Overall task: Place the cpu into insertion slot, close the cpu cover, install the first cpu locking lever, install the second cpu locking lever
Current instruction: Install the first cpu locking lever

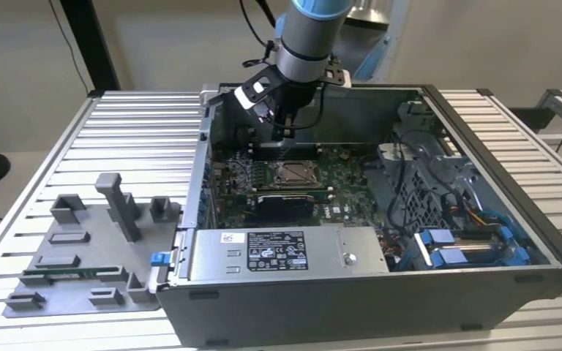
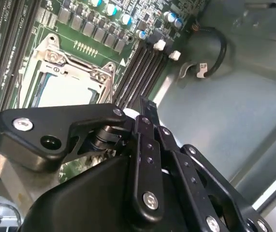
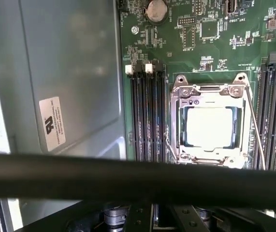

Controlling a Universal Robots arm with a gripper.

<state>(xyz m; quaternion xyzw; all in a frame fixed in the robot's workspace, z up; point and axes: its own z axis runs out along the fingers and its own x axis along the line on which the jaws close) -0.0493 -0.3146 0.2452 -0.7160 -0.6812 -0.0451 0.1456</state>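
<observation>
The hand (image 1: 283, 130) is hanging inside the open computer case (image 1: 379, 289), near its back wall (image 1: 359, 117); it is pressed together. The insertion slot (image 1: 291, 173) is lying below the hand, slightly to the side away from that wall. In the first wrist view the cpu (image 3: 210, 126) is sitting flat in the slot and the cpu cover (image 3: 209, 93) is lying closed over it. The work is therefore judged to be standing at the locking levers. A thin wire lever (image 3: 255, 126) is running along one edge of the cover; whether it is hooked cannot be told. For a clean latch, contact is best made on the lever's free end only, keeping the hand off the cpu face and the neighbouring memory slots (image 3: 147, 116), and pressing steadily.
</observation>
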